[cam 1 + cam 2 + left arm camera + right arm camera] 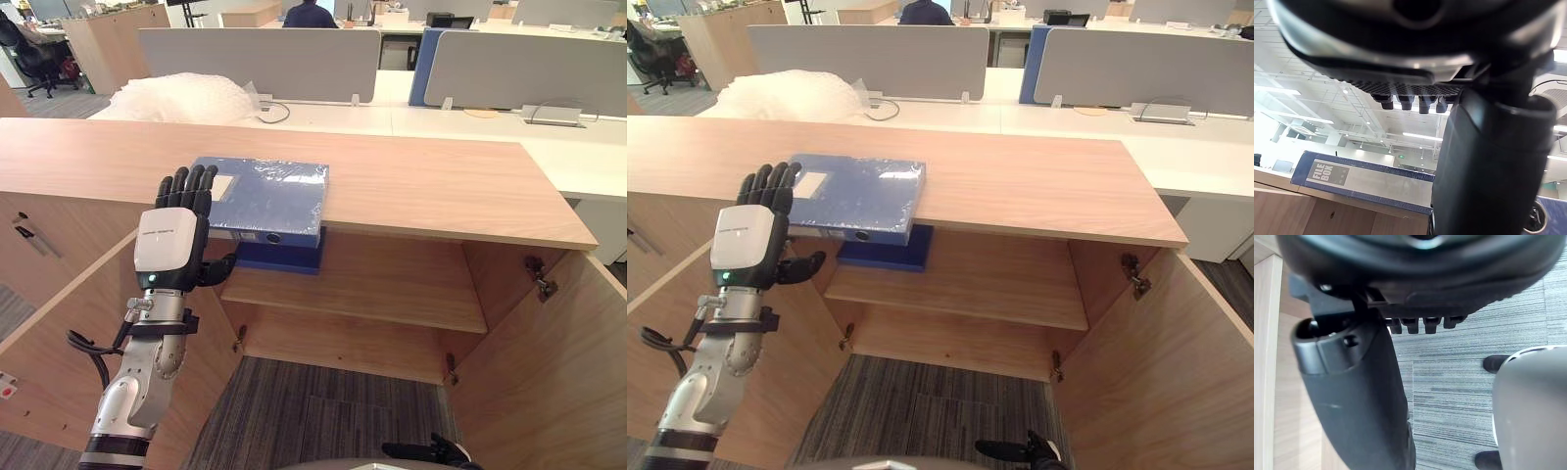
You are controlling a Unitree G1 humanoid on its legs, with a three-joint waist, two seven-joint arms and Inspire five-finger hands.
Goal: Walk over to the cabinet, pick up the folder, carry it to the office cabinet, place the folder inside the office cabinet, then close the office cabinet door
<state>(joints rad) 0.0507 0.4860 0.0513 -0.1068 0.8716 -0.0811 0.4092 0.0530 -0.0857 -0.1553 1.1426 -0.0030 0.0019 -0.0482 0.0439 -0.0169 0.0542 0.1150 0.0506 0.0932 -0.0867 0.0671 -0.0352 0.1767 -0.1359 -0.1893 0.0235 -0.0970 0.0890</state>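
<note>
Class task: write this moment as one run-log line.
phase: reach | left robot hand: open, at folder's near edge | folder: on cabinet top, overhanging | doors: open | right robot hand: low

The flat blue cardboard folder [269,196] lies on top of the light wooden cabinet [421,181], just right of and behind the upright fingers [186,186] of the left hand [171,240]. Its near edge overhangs the cabinet's front. Below the fingers and to their right, a second dark blue folder [279,257] lies on the wooden shelf [372,289] inside. Well behind the fingers, a heap of clear bubble wrap [181,96] lies on the white desk [460,122].
</note>
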